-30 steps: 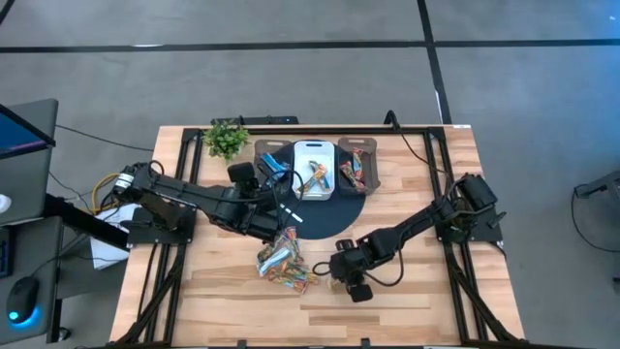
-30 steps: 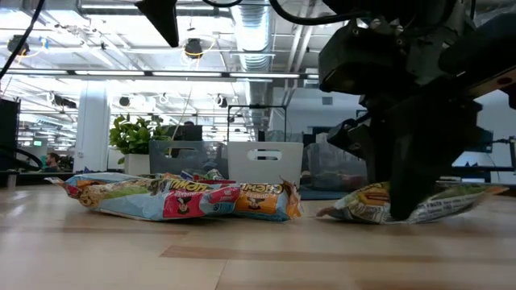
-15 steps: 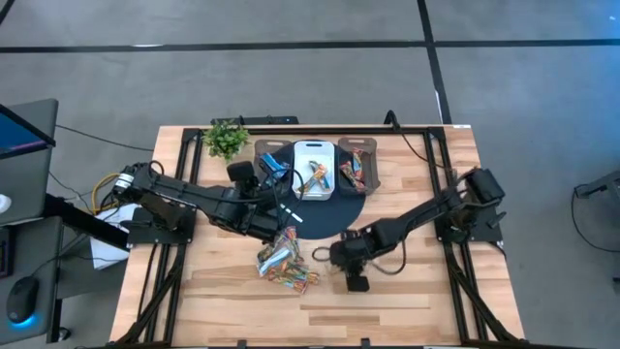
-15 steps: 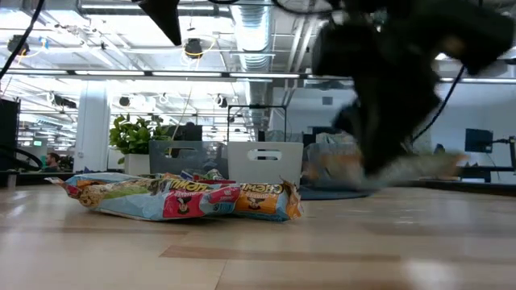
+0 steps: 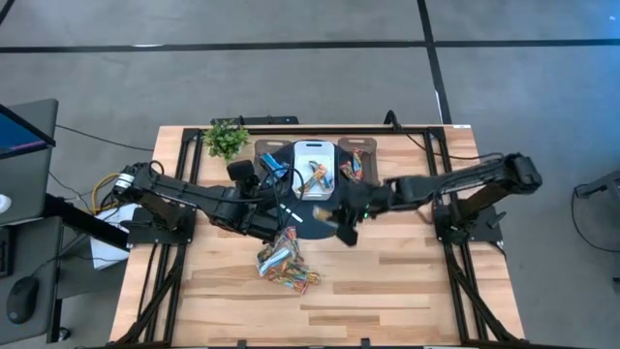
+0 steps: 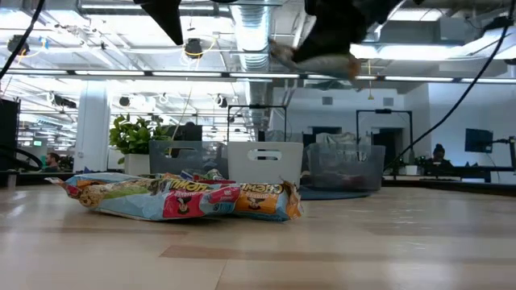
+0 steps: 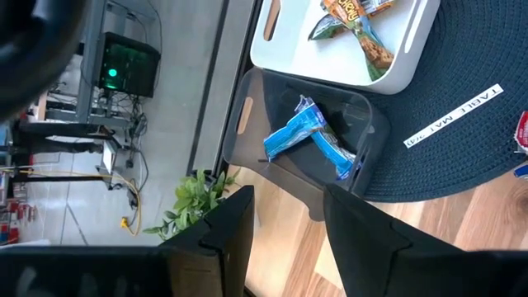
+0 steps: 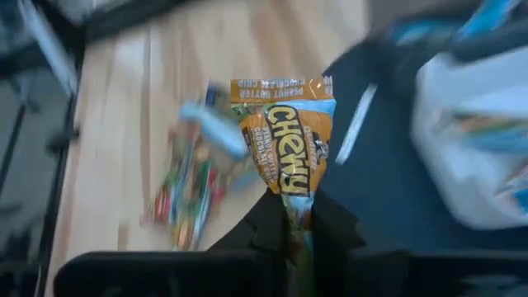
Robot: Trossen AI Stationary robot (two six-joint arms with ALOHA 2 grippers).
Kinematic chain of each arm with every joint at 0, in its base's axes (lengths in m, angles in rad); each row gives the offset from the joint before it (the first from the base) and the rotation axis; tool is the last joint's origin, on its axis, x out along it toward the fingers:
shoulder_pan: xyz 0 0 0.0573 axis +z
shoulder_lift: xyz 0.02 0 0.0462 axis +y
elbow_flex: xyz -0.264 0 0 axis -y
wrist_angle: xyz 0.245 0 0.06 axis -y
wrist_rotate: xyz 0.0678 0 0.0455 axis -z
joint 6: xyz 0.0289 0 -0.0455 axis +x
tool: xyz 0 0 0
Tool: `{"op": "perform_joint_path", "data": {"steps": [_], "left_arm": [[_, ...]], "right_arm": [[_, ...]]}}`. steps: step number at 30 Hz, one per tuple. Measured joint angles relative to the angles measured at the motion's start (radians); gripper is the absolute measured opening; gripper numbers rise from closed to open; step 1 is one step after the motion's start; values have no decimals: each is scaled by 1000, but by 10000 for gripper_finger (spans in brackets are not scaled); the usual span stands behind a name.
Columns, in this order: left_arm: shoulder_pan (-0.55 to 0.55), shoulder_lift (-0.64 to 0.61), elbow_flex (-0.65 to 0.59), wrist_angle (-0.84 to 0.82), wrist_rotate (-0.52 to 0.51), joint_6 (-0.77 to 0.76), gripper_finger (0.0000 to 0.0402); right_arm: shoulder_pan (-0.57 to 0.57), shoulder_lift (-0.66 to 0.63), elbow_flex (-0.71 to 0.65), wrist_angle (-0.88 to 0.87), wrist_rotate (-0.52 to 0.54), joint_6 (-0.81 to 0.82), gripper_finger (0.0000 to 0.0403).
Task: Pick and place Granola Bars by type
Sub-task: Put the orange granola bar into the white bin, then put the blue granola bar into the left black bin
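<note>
My right gripper (image 5: 341,221) is shut on a granola bar (image 8: 286,140) in an orange-and-teal "Chewy" wrapper and hangs high over the near edge of the dark round mat (image 5: 325,225). The low view shows that bar (image 6: 318,58) blurred near the picture's top. A pile of mixed bars (image 5: 283,260) lies flat on the wood near the table's middle, also seen as the pile (image 6: 181,196) in the low view. My left gripper (image 7: 285,216) is open and empty, hovering by the grey tray (image 7: 247,115) that holds blue bars (image 7: 309,140). My right gripper pinches the bar between its two fingers at one end of the wrapper (image 8: 297,202). The fingers come slanting down from the table's right and lie along the bar. The bar sticks out ahead of them, lifted clear of the table.
Three trays stand in a row at the far edge: the grey one, a white tray (image 5: 315,147) with a few bars, and a brown tray (image 5: 363,145) with orange-red bars. A white label strip (image 5: 290,211) lies on the mat. A small plant (image 5: 226,138) stands at far left.
My right gripper has lifted the bar off the wood near the table's near side and carried it up and toward the far edge, over the mat. The bar lay on the table a second ago and is now well clear of it. The pile has stayed put.
</note>
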State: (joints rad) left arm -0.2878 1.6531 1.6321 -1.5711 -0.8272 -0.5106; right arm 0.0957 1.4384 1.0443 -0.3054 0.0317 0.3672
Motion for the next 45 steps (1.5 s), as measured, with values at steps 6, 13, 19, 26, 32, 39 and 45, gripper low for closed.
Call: {"op": "perform_joint_path", "data": {"steps": [6,13,19,26,32,39,45], "left_arm": [[-5,0,0,0,0,0,141],[-7,0,0,0,-17,-24,141],[-7,0,0,0,-29,-36,141],[-7,0,0,0,-31,-75,141],[-7,0,0,0,-33,-82,141],[-7,0,0,0,-43,-85,141],[-7,0,0,0,-43,-84,141]], "right_arm": [[-109,-58,0,68,1,0,17],[-231,-6,2,186,5,62,27],[-315,136,2,315,-6,241,18],[-376,237,2,339,-7,340,34],[-412,252,2,377,-8,339,43],[-449,246,2,369,-13,283,95],[-476,243,2,403,-99,257,168]]}}
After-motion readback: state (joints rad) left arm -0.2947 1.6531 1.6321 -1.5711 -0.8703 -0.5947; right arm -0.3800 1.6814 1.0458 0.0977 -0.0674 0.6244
